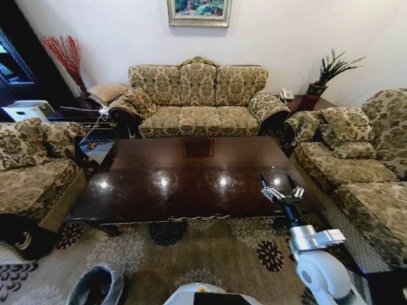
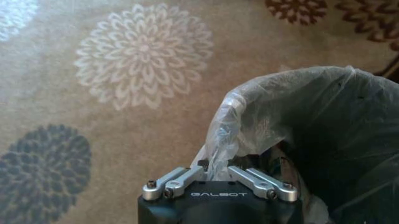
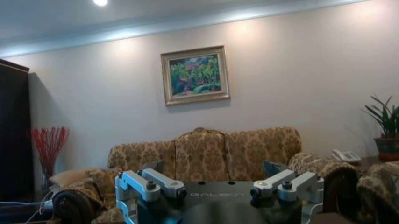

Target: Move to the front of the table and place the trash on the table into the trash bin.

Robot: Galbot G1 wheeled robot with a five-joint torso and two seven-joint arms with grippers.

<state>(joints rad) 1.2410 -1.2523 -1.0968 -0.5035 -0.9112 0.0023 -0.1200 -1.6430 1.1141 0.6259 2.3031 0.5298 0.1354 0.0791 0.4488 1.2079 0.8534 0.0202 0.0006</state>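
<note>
Plastic bin bag (image 2: 274, 116) is pinched by your left gripper (image 2: 218, 179), holding the trash bin (image 1: 95, 286) near, while your right gripper (image 1: 282, 190) hangs wide open over the table (image 1: 184, 178).

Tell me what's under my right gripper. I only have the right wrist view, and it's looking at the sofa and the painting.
Observer: In the head view, the right gripper hangs open over the near right corner of the table.
Operator: Where's the trash bin?
Observer: The trash bin is low at the robot's left, on the near side of the table and apart from it.
Operator: And the left gripper?
Observer: In the left wrist view, the left gripper is shut on the trash bin's bag-lined rim.
</note>
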